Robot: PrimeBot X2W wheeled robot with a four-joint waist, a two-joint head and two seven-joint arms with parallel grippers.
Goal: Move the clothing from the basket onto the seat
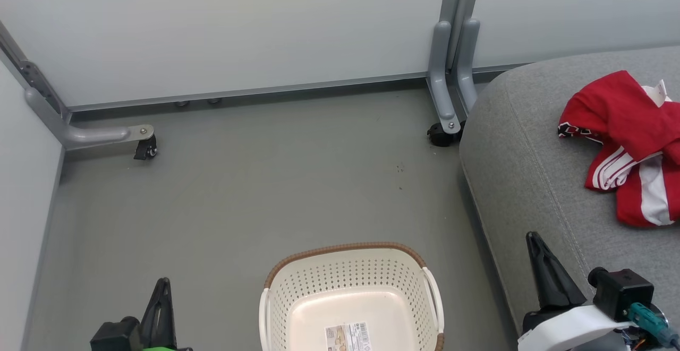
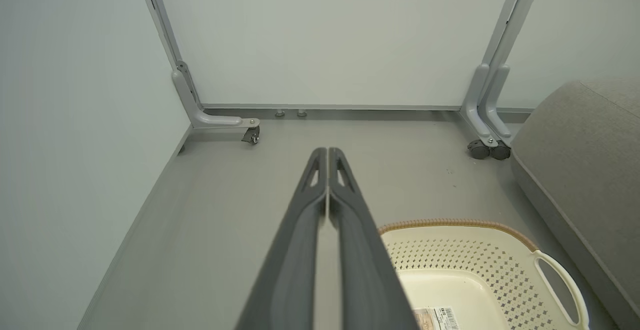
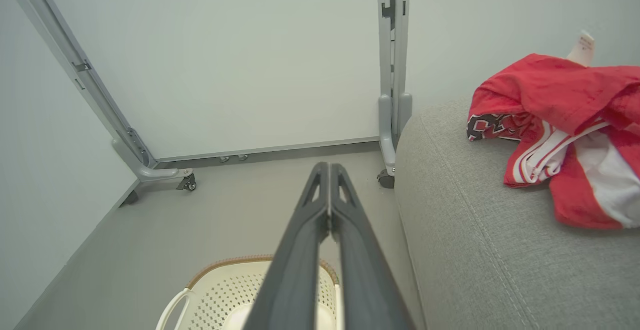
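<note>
Nearest the robot, the left pincer (image 2: 327,155) is clenched, its two dark fingers pressed flat together with nothing between them. It hangs over the grey floor (image 1: 265,191) just to the left of the basket (image 1: 345,247). The right pincer (image 3: 329,170) is clenched on nothing as well, and it stands above the near rim of the seat (image 1: 531,181), to the right of the basket.

The basket sits on the floor between the two pincers, mouth up, with one white handle on each side. What shows of its bottom is bare apart from the paper label (image 1: 348,336). Its nearest part is cut off by the picture's edge, so I cannot tell its long axis or vouch for that strip.

Further off and to the right, the clothing (image 1: 627,144) lies in a rumpled red heap on top of the seat, well apart from the basket and back from the cushion's rounded edge. The heap's long axis runs roughly near to far along the seat, leaning a little to the left as it goes away. The white stripes and the black-and-white lettering face left towards the seat's edge, and a small white tag (image 1: 660,90) sticks up at the far end. Its right side runs out of view.

Judged from this, the move looks done: garments on the seat, basket emptied, both pincers free. At most, the hidden near strip of the basket needs a check.

Beyond stand the pale partition panels (image 1: 239,27) on castered feet (image 1: 146,149).
</note>
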